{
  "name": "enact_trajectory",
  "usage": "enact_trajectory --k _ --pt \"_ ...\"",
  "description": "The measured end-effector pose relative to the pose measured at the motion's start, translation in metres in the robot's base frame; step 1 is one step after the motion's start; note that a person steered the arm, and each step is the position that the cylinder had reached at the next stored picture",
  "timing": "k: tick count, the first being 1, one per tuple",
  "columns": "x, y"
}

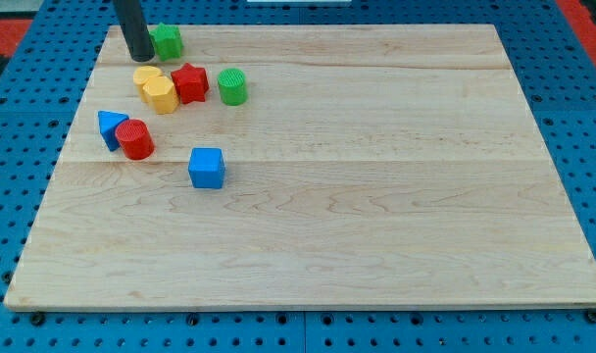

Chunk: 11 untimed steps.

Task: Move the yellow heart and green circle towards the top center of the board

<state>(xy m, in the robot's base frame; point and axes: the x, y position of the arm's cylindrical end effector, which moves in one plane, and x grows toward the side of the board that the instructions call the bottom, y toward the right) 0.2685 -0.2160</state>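
Note:
The green circle stands near the view's upper left, right of a red star. Two yellow blocks sit left of the star: one behind and one in front; the one behind is the heart. My tip rests at the board's top left, just above the yellow blocks and touching or nearly touching the left side of a green star-like block.
A blue triangle and a red cylinder sit together at the left edge. A blue cube lies below them to the right. The wooden board lies on a blue pegboard.

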Motion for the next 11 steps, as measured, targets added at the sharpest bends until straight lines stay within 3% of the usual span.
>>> enact_trajectory --k 2,3,5,7,8,9,10,11 --pt "0.045 -0.006" --pt "0.094 0.008" --pt "0.051 0.114" --pt "0.066 0.179" --pt "0.023 0.236" --pt "0.009 0.235" --pt "0.031 0.204" --pt "0.002 0.136"
